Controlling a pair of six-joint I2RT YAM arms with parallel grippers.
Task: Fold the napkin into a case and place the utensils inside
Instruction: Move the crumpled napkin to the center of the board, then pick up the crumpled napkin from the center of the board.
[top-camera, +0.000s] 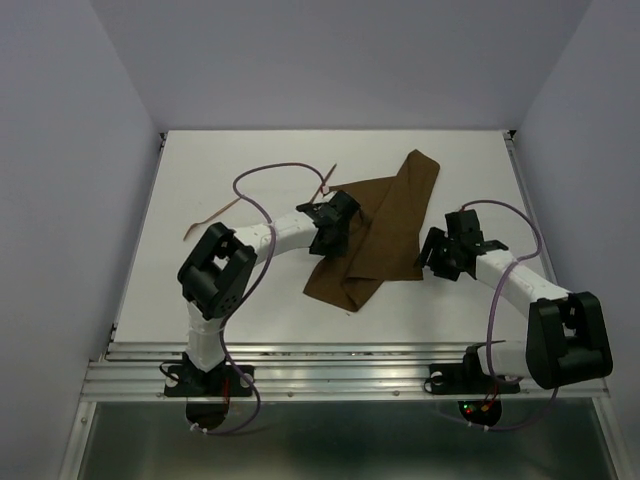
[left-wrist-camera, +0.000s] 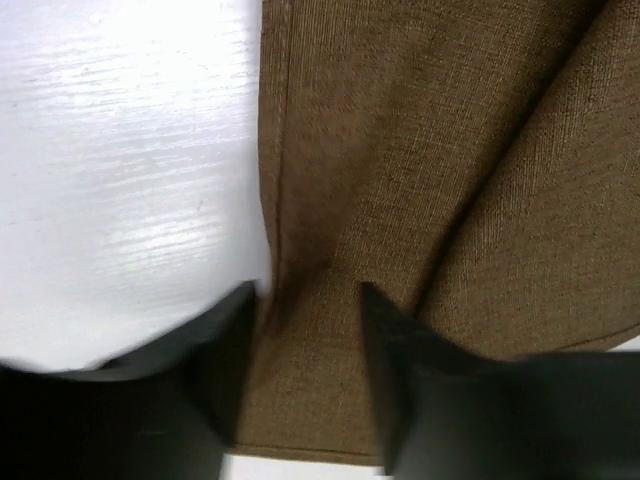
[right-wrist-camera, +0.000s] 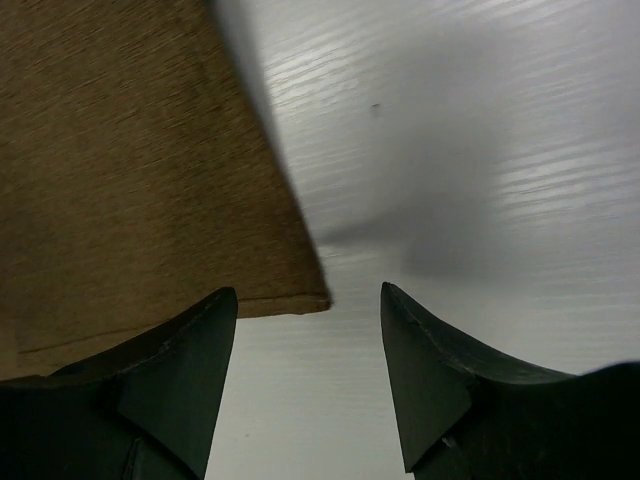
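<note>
The dark brown napkin (top-camera: 395, 215) lies loosely folded in a long slanted band across the middle of the table; no case shape shows. My left gripper (top-camera: 325, 232) stands low over its left hem, open, with flat cloth (left-wrist-camera: 400, 150) lying between the fingers (left-wrist-camera: 225, 340). At the napkin's right edge my right gripper (top-camera: 432, 255) is open over the table, and a napkin corner (right-wrist-camera: 300, 295) sits between its fingertips. Two utensils, thin reddish-brown sticks, lie on the table: one (top-camera: 212, 215) at the far left, the other (top-camera: 328, 180) just beyond the left gripper.
Purple cables loop over both arms (top-camera: 262, 180). The white table (top-camera: 250, 150) is bounded by purple walls on the left, the back and the right. A metal rail (top-camera: 330, 365) runs along its near edge by the arm bases.
</note>
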